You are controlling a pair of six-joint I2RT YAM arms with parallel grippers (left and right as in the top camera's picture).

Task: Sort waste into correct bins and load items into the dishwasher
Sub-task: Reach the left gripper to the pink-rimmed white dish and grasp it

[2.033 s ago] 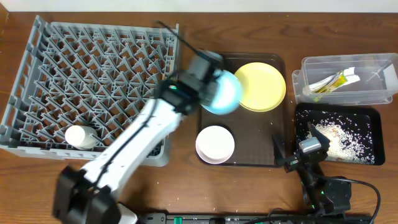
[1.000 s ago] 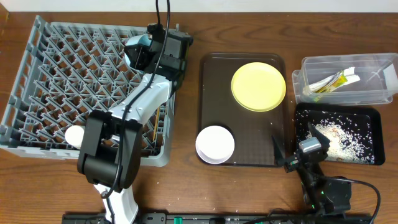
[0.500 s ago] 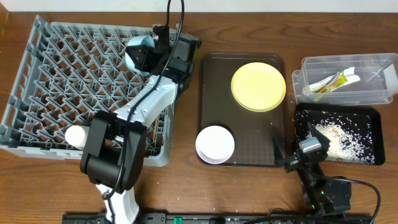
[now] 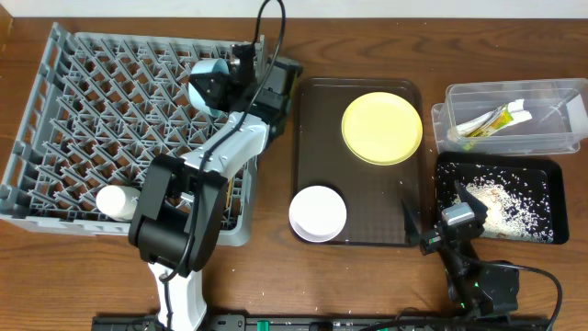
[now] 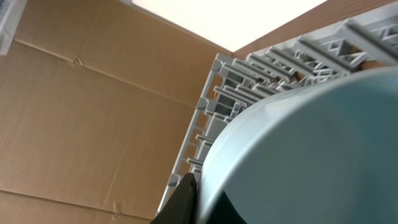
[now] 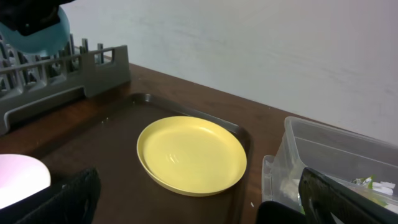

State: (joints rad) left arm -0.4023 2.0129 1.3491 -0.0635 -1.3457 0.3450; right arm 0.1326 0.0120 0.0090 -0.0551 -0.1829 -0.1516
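Left gripper (image 4: 230, 81) clamps light-blue bowl (image 4: 208, 88) by rim over dish rack (image 4: 83, 110); likely light, rigid, slippery, so rim pinch suits

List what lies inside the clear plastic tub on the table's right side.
The clear tub holds one crumpled green-and-yellow wrapper, lying diagonally. White wrappers also show on its floor; anything beneath the wrapper is covered.

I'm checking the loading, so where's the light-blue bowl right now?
In the overhead view, the light-blue bowl is held by the left gripper at the upper-right part of the dish rack, left of the brown tray.
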